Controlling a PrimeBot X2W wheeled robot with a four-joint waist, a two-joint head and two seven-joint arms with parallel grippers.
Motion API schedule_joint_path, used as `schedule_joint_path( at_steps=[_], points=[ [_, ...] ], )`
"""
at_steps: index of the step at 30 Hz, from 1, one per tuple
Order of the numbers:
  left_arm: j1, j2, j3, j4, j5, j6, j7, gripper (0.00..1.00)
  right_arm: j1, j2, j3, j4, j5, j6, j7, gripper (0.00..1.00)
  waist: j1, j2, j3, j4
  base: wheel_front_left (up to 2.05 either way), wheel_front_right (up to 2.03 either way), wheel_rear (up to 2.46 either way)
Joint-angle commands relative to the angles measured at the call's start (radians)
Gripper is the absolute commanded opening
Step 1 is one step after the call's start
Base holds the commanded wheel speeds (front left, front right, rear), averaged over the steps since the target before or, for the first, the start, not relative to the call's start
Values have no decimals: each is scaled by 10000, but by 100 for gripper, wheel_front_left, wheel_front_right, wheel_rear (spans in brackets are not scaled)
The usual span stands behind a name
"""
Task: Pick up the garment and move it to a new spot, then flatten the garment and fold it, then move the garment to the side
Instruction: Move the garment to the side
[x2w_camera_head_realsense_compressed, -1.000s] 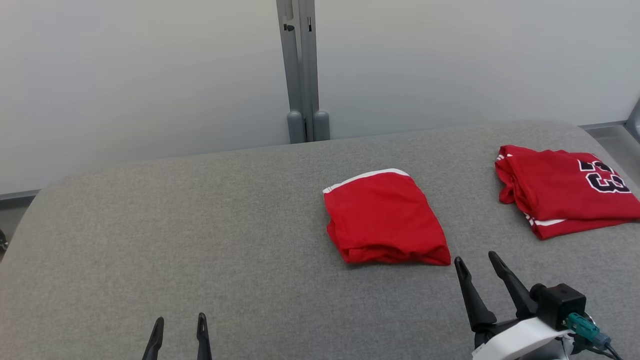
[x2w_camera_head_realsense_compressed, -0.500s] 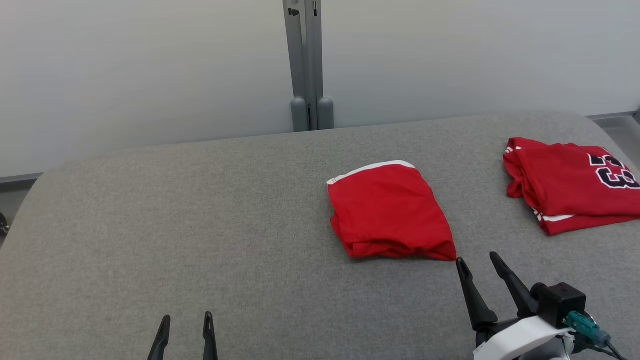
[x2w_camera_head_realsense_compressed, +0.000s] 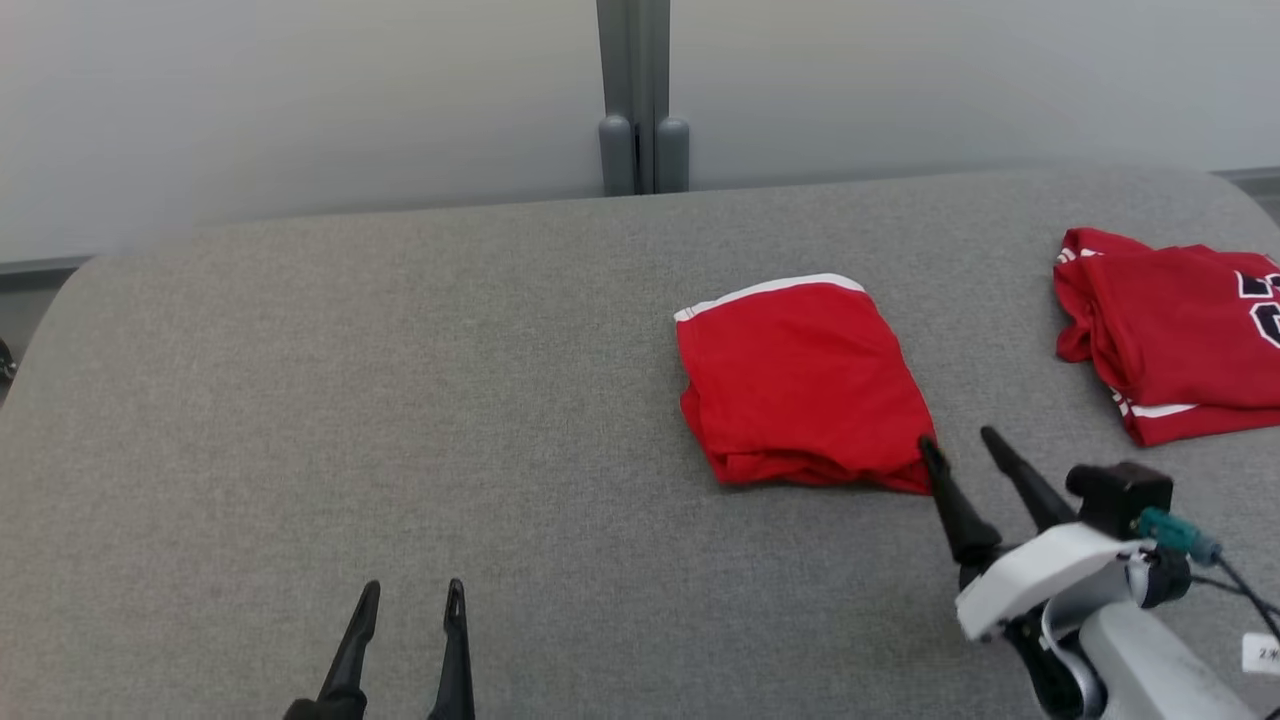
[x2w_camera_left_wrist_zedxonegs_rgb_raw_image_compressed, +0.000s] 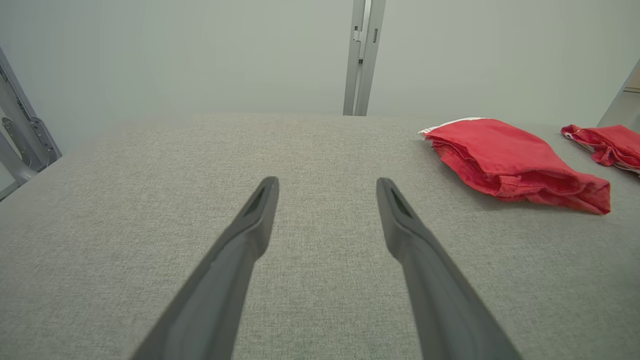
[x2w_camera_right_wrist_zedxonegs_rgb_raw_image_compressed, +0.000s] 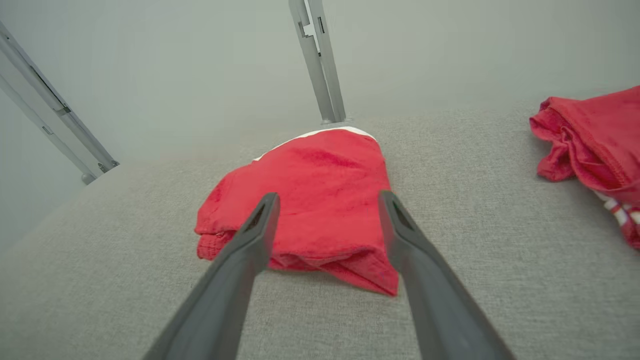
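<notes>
Closer than before, the open, empty right gripper (x2w_camera_head_realsense_compressed: 957, 438) reaches the near corner of the folded red garment (x2w_camera_head_realsense_compressed: 800, 380); the left gripper (x2w_camera_head_realsense_compressed: 414, 584) waits open. Folding seems done; moving it aside remains.

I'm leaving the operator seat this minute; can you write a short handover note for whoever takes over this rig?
Left gripper: open, empty, above bare grey table at the front.
Right gripper: open, empty, tips at the near right corner of the red garment.
Red garment: folded, mid-table; a numbered red jersey lies apart, to its right.
Done: the fold, it seems.
Left: likely grasp it and move it aside.
</notes>
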Motion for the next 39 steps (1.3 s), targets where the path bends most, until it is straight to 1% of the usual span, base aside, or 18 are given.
schedule_joint_path(
  at_steps=[1,3,6,10,14,16,20,22,23,24,25,26,27,28,31,39],
  points=[
    [-306,14,-40,-21,85,-59,-1,100,-434,-145,18,204,260,-13,-19,100,0,0,548,266,0,0,0],
    [-518,14,-129,-11,86,-97,-1,100,-969,-360,112,581,622,-13,21,100,0,0,849,391,0,0,0],
    [-851,14,-203,3,132,-123,-1,100,-1768,-681,349,1050,1285,-11,510,100,0,0,1317,544,0,0,0],
    [-1207,16,-343,57,176,-159,-1,100,-2752,-1195,603,1671,2253,-11,1416,100,0,0,1879,774,0,0,0],
    [-1552,14,-482,84,177,-164,-1,100,-3623,-1711,923,2125,3261,-13,2623,100,0,0,2329,967,0,0,0],
    [-1688,14,-536,101,164,-170,-1,100,-3961,-1952,1120,2281,3552,-13,3094,100,0,0,2482,1046,0,0,0],
    [-1848,14,-646,161,63,-159,-1,100,-4419,-2216,1496,2669,3921,-13,3664,100,0,0,2648,1140,0,0,0],
    [-1921,14,-698,210,56,-165,-1,100,-4557,-2178,1726,2832,4066,-11,3772,99,0,0,2694,1162,0,0,0],
    [-1961,14,-721,227,48,-167,-1,100,-4581,-2129,1829,2908,4118,-13,3829,82,0,0,2708,1168,0,0,0],
    [-1994,14,-746,251,34,-165,-1,100,-4613,-2082,1996,3000,4188,-11,3924,71,0,0,2724,1170,0,0,0],
    [-2016,14,-765,269,29,-155,-1,100,-4643,-2067,2106,3084,4236,-11,3970,51,0,0,2733,1168,0,0,0],
    [-2045,14,-780,282,26,-136,-1,100,-4644,-2018,2260,3184,4281,-11,3966,37,0,0,2739,1160,0,0,0],
    [-2064,14,-793,291,26,-121,-1,100,-4638,-1981,2371,3266,4316,-13,3921,5,0,0,2740,1153,0,0,0],
    [-2087,14,-807,296,27,-104,-1,100,-4624,-1960,2512,3315,4339,-13,3903,0,0,0,2737,1143,0,0,0],
    [-2117,16,-786,240,36,-42,-1,100,-4698,-2185,2791,3309,4363,-17,3600,0,0,0,2748,1061,0,0,0],
    [-2158,16,-669,148,130,-122,-1,100,-5329,-3627,3326,2913,3779,-17,2688,0,0,0,2960,420,0,0,0]
  ],
)
